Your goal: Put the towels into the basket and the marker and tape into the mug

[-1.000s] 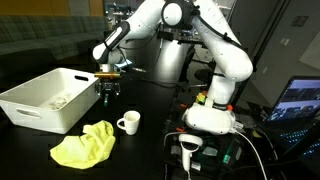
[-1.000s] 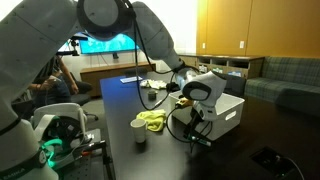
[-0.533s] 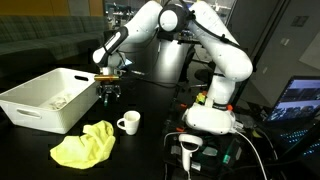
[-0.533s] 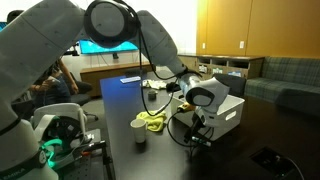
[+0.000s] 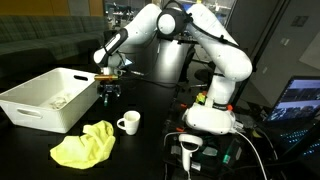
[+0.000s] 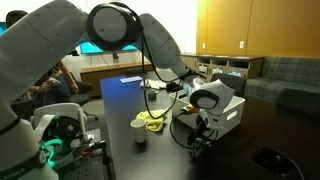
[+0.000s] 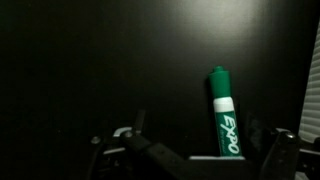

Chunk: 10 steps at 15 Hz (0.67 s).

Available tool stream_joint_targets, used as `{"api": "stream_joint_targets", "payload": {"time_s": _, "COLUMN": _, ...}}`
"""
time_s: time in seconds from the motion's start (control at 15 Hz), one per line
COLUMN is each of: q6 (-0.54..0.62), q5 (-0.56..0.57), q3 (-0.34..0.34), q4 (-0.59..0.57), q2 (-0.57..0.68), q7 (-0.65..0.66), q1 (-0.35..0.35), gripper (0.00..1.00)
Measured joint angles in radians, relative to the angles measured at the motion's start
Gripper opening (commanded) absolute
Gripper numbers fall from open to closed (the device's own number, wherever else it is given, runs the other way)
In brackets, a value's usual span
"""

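In an exterior view the white basket (image 5: 35, 105) is being shown just left of the fingers, with the gripper (image 5: 108, 93) being held low over the dark table (image 5: 150, 100) beside the basket's wall. The yellow towel (image 5: 85, 146) is being seen crumpled on the table on the camera's side of the fingers, and the white mug (image 5: 128, 122) to their right, both apart from them. In the wrist view the fingers (image 7: 135, 135) are being held spread wide, and the green marker (image 7: 225, 115) is being framed between them, nearer the right one, touched by neither
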State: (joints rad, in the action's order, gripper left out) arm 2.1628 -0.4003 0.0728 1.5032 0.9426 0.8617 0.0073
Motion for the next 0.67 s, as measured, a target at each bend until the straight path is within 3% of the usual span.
{"api": "stream_joint_targets", "payload": {"time_s": 0.67, "q6": -0.017, "q5": 0.008, "q3": 0.0, "q4": -0.043, "q2": 0.036, "q7": 0.045, "q1": -0.004, "gripper": 1.0}}
